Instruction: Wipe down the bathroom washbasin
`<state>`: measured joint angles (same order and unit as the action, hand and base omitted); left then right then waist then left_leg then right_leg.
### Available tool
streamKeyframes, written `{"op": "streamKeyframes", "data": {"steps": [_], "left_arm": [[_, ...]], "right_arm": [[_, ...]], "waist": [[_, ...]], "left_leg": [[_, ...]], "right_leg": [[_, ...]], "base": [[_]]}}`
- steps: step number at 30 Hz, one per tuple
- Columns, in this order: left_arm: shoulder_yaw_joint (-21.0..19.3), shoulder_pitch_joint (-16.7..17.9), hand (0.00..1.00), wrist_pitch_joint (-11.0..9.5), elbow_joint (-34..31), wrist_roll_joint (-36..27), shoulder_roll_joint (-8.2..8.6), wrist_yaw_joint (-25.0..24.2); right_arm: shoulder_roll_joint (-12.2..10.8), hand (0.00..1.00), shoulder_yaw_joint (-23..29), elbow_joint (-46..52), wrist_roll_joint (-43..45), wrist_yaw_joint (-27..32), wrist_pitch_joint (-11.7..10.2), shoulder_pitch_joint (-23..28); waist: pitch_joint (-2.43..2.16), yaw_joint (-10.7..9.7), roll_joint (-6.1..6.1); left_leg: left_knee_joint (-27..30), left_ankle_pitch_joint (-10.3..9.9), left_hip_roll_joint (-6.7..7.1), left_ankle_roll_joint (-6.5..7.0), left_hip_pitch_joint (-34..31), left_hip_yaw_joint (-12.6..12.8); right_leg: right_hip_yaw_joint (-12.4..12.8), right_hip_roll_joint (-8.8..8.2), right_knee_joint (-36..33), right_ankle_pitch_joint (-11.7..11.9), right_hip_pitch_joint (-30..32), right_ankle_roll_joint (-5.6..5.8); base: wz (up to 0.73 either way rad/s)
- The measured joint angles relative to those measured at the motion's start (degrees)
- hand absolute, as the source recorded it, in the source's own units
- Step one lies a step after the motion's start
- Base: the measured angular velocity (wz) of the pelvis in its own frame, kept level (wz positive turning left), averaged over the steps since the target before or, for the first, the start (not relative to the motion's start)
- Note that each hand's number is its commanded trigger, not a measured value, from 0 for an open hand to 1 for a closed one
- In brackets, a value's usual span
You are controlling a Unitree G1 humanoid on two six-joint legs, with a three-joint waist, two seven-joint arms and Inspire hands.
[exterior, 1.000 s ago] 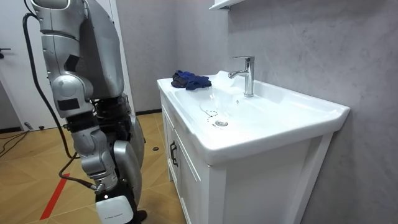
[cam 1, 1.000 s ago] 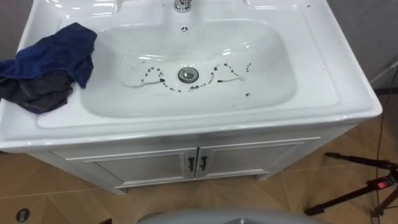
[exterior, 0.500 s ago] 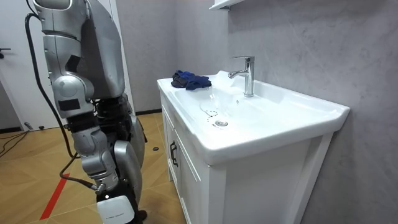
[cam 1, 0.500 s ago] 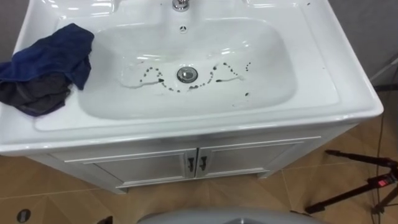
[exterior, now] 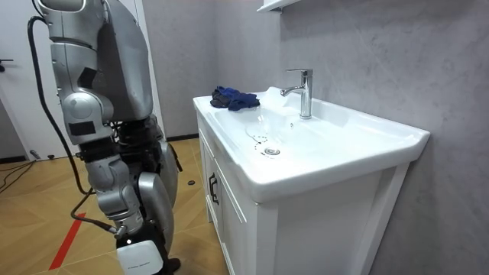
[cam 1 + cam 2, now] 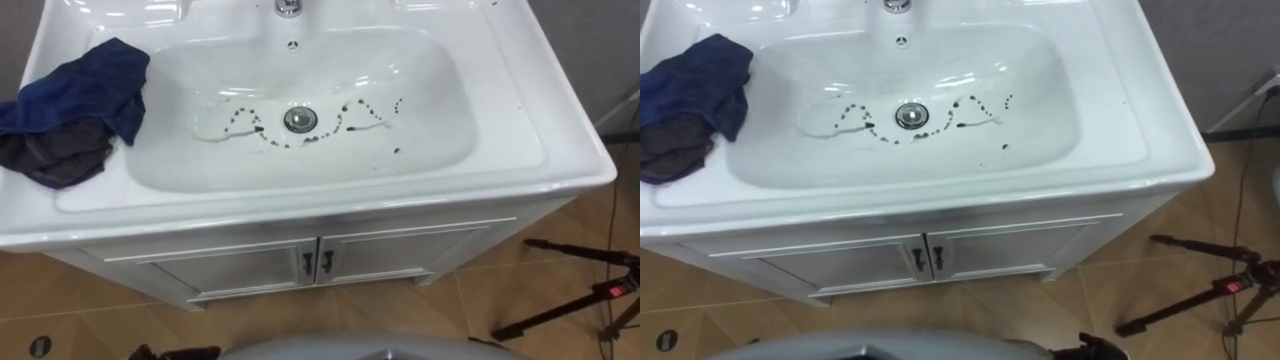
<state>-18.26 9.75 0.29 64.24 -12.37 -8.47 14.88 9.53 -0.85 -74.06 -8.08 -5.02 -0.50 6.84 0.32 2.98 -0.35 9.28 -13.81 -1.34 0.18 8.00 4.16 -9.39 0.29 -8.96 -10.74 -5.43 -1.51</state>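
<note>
Both hands low: left hand (image 6: 172,352), right hand (image 6: 1098,347), can't tell the fingers. Basin (image 6: 560,150) unwiped, dark specks (image 6: 365,108) round drain (image 6: 300,119). Blue cloth (image 6: 75,110) bunched on left rim, untouched. Step: fetch cloth. Next: left reach, close on it.

I see the white basin (image 6: 440,110) across the upper frame, with dark specks (image 6: 362,106) scattered round its drain (image 6: 300,119). A crumpled blue and grey cloth (image 6: 75,110) lies on its upper-left rim.
</note>
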Motion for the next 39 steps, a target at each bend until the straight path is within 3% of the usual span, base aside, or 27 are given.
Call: {"op": "streamKeyframes", "data": {"steps": [2, 6, 11, 13, 14, 18, 20, 24, 28, 35, 39], "left_arm": [[-3.02, -0.05, 0.00, -1.41, -1.83, -3.61, -0.14, 4.23], [-7.07, 1.42, 0.00, -3.43, -11.24, -6.21, -0.14, 10.29], [-11.41, 2.52, 0.00, -5.93, -24.94, -6.26, -0.31, 20.32], [-11.98, 2.46, 0.00, -7.40, -28.99, -6.17, -0.57, 23.41], [-12.46, 2.38, 0.00, -8.15, -31.76, -6.18, -0.83, 25.26], [-13.36, 2.45, 0.00, -9.81, -41.30, -5.96, -2.69, 31.05], [-13.36, 2.14, 0.00, -11.03, -45.56, -5.93, -4.81, 33.83], [-15.72, 0.50, 0.00, -11.81, -52.99, -1.80, -6.71, 36.72], [-16.00, -0.40, 0.00, -12.41, -59.95, 3.28, -8.60, 37.70], [-15.60, -0.82, 0.00, -12.62, -70.33, 16.52, -8.81, 37.03], [-14.64, -2.27, 0.00, -12.63, -73.36, 19.13, -9.36, 35.59]], "right_arm": [[0.54, 0.00, -0.10, 0.06, 0.64, 0.65, -0.12, 0.02], [1.08, 0.00, 0.89, 0.98, 4.10, 0.60, -0.35, -0.02], [1.72, 0.00, 2.40, 2.95, 5.33, 0.50, -0.67, 1.32], [1.81, 0.00, 2.84, 3.16, 7.36, 0.41, -0.73, 1.68], [1.82, 0.00, 3.33, 3.31, 8.54, 0.19, -0.71, 1.64], [1.84, 0.00, 3.58, 5.29, 8.68, 0.13, -0.83, 2.41], [1.85, 0.00, 3.88, 5.15, 8.77, 0.56, -0.97, 3.05], [1.91, 0.00, 5.16, 5.25, 11.02, 0.67, -1.37, 3.99], [2.12, 0.00, 6.16, 5.22, 11.08, 0.62, -1.35, 3.95], [2.35, 0.00, 6.19, 3.50, 11.36, 0.39, -1.08, 4.39], [2.83, 0.00, 6.05, 2.47, 12.96, -0.61, -0.67, 4.73]], "waist": [[0.34, 1.61, 0.48], [0.13, 3.13, 0.92], [-0.26, 4.54, 1.11], [-0.70, 5.15, 1.38], [-0.90, 5.23, 1.61], [-0.93, 5.41, 1.85], [-0.90, 4.96, 2.31], [-0.79, 4.66, 2.77], [-0.52, 2.91, 3.75], [-0.10, 0.44, 4.61], [0.25, -0.62, 4.83]], "left_leg": [[0.00, 0.00, 0.07, 0.00, 0.29, 0.39], [-0.09, 0.00, 0.06, 0.00, 0.10, 0.27], [0.07, 0.01, 0.32, 0.02, 0.17, -1.39], [0.17, 0.02, 0.39, 0.03, 0.12, -1.60], [0.21, 0.02, 0.41, 0.04, 0.11, -1.62], [0.31, 0.03, 0.41, 0.05, 0.33, -1.59], [0.34, 0.03, 0.42, 0.05, 0.70, -1.80], [0.19, 0.02, 0.45, 0.06, 0.72, -1.81], [0.24, 0.05, 0.53, 0.11, 0.71, -2.01], [0.29, 0.06, 0.67, 0.11, 0.90, -2.33], [0.26, 0.06, 0.83, 0.11, 1.24, -2.59]], "right_leg": [[0.54, -0.07, 0.02, -0.04, -0.15, 0.05], [0.48, -0.08, 0.05, -0.12, 0.43, 0.08], [-0.29, -0.06, -0.60, -0.18, 0.04, 0.15], [-0.35, -0.21, -0.73, -0.20, 0.15, 0.17], [-0.17, -0.14, -0.72, -0.21, 0.30, 0.18], [-0.03, -0.07, -0.92, -0.21, 0.35, 0.17], [-0.03, -0.09, -1.00, -0.20, -0.06, 0.17], [0.19, -0.13, -1.80, -0.37, 0.51, 0.13], [0.21, -0.14, -1.83, -0.38, 0.42, 0.15], [1.47, -0.01, -1.76, -0.41, 0.70, 0.17], [2.08, -0.10, -1.76, -0.42, 0.63, 0.22]], "base": [[-0.11], [0.00], [0.09], [-0.02], [-0.04], [-0.01], [0.00], [-0.02], [0.00], [-0.07], [-0.12]]}}
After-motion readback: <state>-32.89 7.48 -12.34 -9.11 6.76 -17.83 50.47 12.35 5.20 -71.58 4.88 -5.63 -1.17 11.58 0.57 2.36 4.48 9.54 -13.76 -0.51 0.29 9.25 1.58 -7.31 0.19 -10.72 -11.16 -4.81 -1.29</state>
